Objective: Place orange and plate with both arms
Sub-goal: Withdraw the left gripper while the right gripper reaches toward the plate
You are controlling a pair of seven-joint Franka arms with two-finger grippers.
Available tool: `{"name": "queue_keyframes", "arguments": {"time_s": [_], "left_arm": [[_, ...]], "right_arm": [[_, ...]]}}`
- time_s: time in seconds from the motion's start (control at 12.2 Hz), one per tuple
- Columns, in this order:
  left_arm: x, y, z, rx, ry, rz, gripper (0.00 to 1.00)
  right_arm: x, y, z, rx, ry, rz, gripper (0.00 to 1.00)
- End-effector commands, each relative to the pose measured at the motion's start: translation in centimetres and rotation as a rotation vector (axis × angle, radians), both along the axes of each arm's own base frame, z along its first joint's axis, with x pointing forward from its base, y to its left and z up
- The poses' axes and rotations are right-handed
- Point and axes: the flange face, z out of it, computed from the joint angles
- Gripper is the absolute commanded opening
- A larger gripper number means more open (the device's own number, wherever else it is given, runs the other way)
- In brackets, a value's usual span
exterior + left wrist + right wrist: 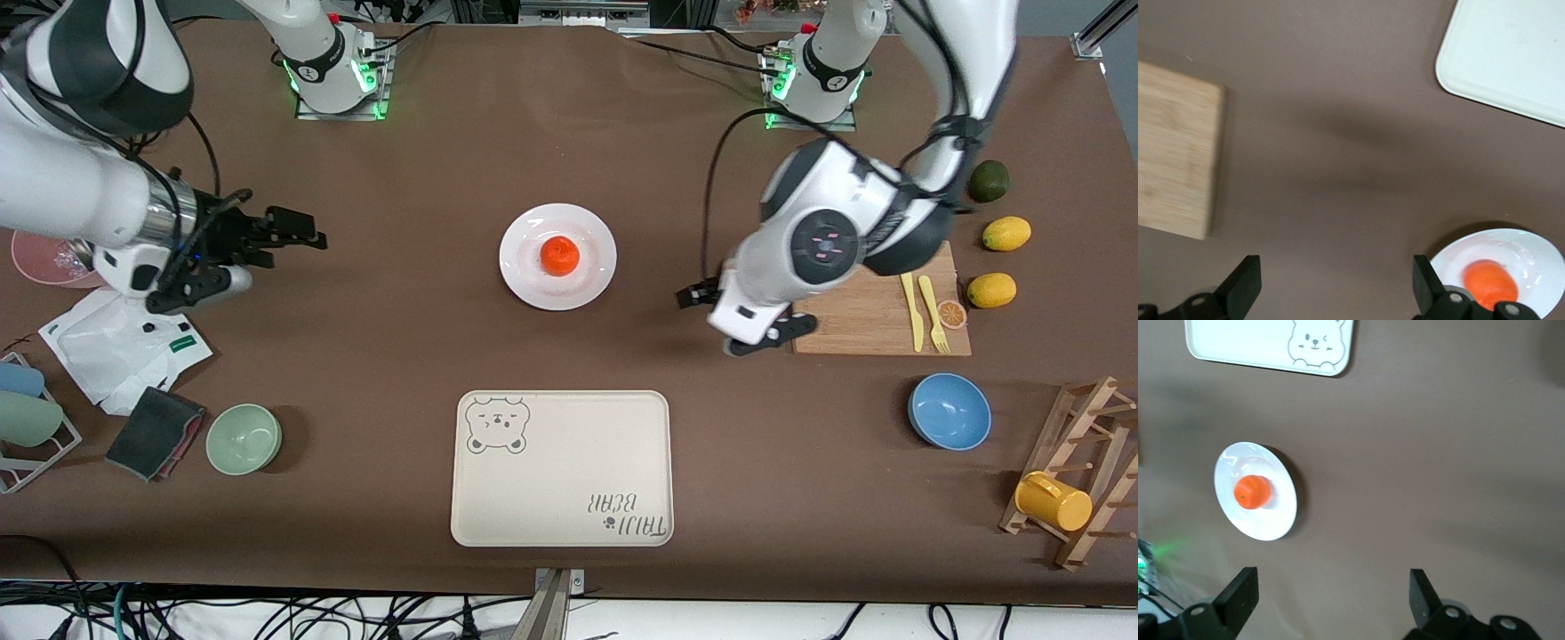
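1 plate [524, 271], 1 orange [560, 255].

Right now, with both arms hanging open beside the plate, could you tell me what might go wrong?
1. The orange sits loose on the plate; lifting or tilting the plate could roll it off.
2. The left gripper hangs over the table beside the cutting board; a low swing might clip it.
3. The right gripper and the left one flank the plate; reaching together, they might collide.

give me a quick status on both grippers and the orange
Left gripper open, empty, beside the cutting board. Right gripper open, empty, over bare table. Orange sits on plate. Nothing blocking.
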Motion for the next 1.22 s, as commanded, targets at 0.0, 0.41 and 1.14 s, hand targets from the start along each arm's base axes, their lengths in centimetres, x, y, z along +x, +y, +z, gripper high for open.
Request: {"name": "queue_keyframes", "arguments": {"time_s": [0.0,0.41,1.14], "left_arm": [[0.2,5.5,5.2,-0.022,-0.057,-0.135,1.0],[0.7,16.3,17.1,-0.066,-0.071,-0.314,1.0],[-1.4,21.5,19.0,0.029,-0.191,-0.368,1.0]], "right_arm": [[0.7,1.8,-2.7,0.045,0.012,0.02,1.0],[0.9,2.4,-10.0,0.224,0.058,0.0,1.0],[-7.7,7.5,-23.2,0.446,0.079,-0.092,1.0]]}}
